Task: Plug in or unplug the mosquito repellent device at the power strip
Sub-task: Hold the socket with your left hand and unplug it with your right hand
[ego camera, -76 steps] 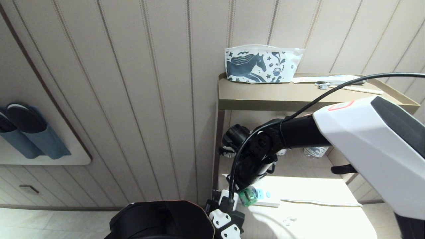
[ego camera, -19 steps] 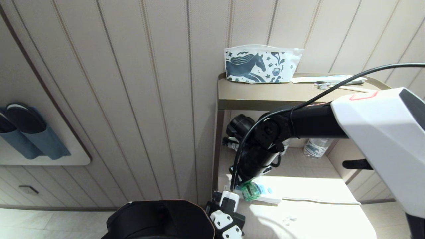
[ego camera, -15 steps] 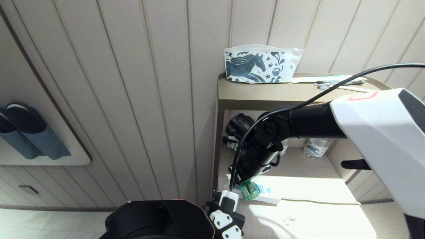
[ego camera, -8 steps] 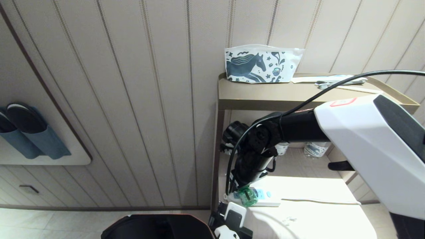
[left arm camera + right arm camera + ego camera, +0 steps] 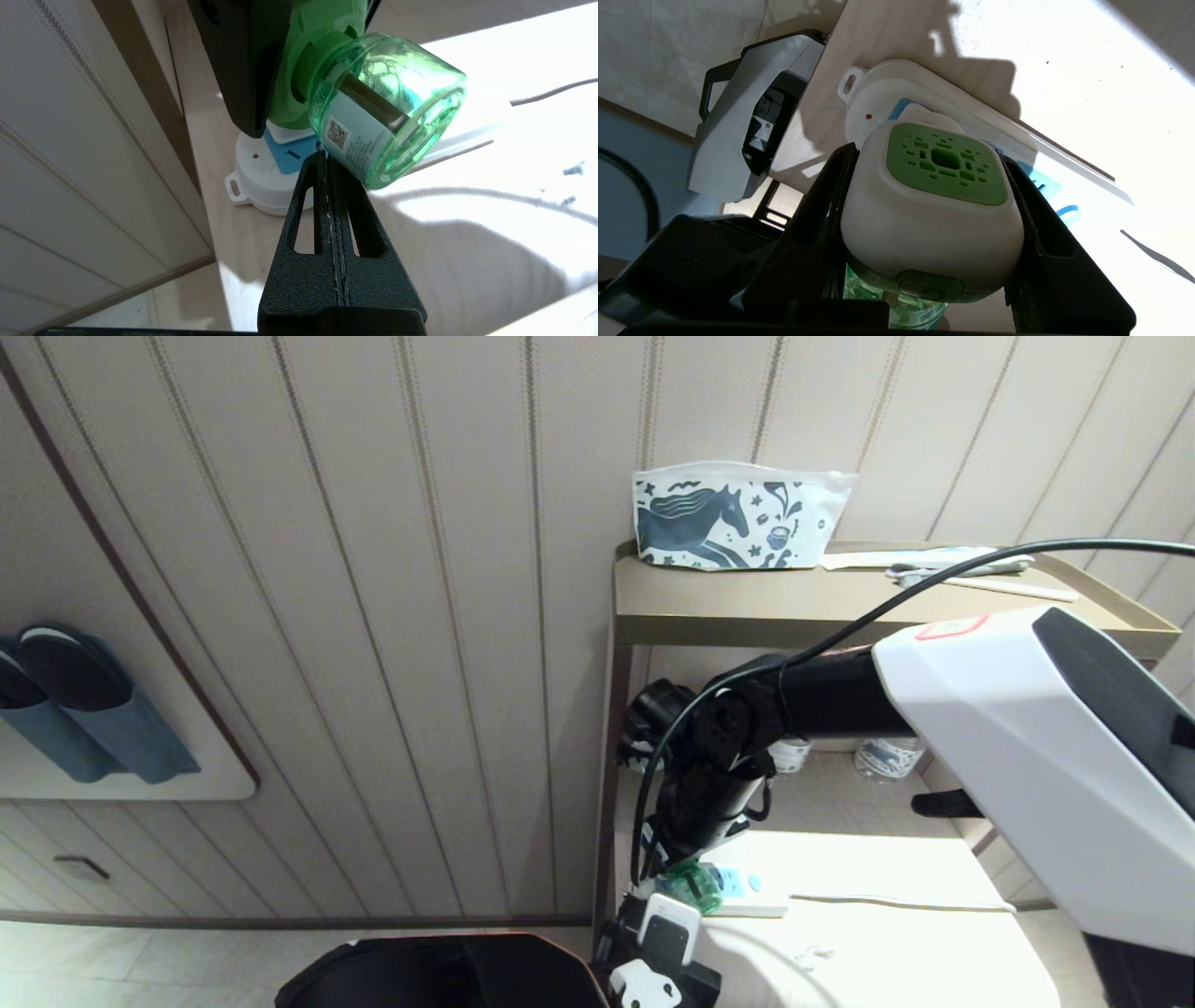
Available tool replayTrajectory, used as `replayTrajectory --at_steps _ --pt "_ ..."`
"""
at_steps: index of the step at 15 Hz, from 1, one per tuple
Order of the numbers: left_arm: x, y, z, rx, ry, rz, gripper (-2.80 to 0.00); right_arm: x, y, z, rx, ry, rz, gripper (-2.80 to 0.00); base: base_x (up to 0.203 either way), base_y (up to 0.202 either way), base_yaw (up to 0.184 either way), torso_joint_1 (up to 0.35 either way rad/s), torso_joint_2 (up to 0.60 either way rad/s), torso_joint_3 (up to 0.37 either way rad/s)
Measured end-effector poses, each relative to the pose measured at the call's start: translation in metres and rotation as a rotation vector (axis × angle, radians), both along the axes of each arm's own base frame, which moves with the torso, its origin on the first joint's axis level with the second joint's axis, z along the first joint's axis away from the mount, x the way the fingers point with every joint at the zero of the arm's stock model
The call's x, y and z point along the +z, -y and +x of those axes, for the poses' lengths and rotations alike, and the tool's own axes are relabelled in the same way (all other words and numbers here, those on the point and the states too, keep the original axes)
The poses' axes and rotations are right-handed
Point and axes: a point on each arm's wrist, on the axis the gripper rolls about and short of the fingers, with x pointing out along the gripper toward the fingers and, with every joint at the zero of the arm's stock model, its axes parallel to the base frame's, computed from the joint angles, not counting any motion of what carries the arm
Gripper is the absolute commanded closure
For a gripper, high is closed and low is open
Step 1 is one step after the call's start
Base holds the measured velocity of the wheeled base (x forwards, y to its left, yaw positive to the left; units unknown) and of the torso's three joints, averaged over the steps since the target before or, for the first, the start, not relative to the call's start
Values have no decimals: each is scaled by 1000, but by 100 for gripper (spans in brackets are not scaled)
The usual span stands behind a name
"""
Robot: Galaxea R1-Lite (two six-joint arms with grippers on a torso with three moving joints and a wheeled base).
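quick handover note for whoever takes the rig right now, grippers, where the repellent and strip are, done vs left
Right gripper: shut on the mosquito repellent device, one finger on each side of its white head, over the end of the power strip on the lower shelf.
Left gripper: fingers together, empty, tips just under the device's green bottle, beside the strip.
Done: device is gripped and sits at the strip's end blue socket panel.
Unclear: whether the plug is fully seated or partly out; the contact is hidden.
Left: finish the plug move, release, back both arms away.
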Motion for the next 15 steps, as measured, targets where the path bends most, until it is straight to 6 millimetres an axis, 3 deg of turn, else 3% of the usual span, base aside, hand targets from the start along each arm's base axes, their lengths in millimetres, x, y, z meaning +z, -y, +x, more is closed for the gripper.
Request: replayTrajectory --at_steps 15 --pt "-19 0 19 44 -2 11 0 1 -2 -1 5 3 4 0 0 0 0 0 0 0"
